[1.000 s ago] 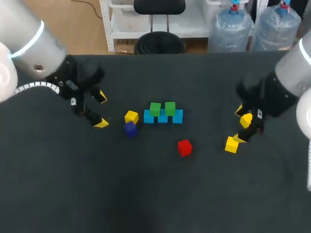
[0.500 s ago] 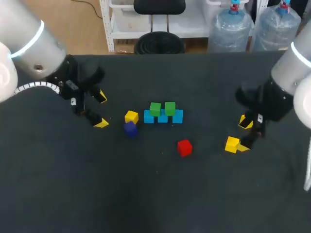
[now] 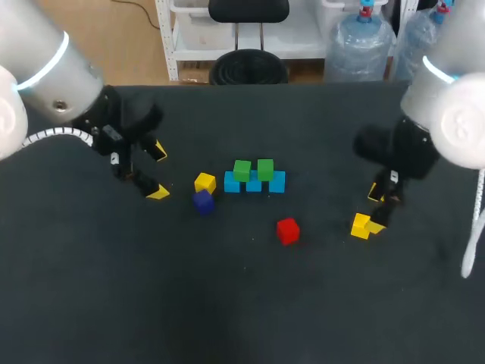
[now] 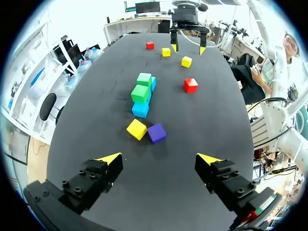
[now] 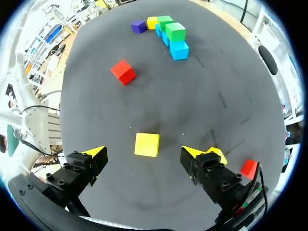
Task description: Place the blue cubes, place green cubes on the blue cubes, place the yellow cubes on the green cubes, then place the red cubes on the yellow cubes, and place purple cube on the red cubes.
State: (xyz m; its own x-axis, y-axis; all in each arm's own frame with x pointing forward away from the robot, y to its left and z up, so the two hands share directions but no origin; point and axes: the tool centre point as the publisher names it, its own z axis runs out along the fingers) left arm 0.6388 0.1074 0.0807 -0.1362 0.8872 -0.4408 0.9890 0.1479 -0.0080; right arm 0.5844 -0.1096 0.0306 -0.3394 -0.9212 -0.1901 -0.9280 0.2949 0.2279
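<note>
- Left fingers — spread wide and holding nothing, over the worktop well to the left of all the cubes.
- Left yellow cube and purple cube — close together, just left of the blue row. Neither is needed for this step.
- Blue cubes — in a row at mid-worktop, with two green cubes seated on top. The green layer is the target for the yellow layer.
- Red cube — alone, nearer the front edge and right of the row. Route any carry clear of it.
- Right yellow cube — judged to be the item for this step. It lies flat on the worktop between the right arm's tips, and in the wrist view neither tip touches it.
- Right fingers — wide open and empty, straddling that cube.
  - Centre the cube in the gap and square the pads to two opposite faces.
  - Lower until the tips bracket its mid-height, then close evenly — an off-centre close would likely skid or twist the cube.
  - Lift straight up before travelling toward the green cubes.
</note>
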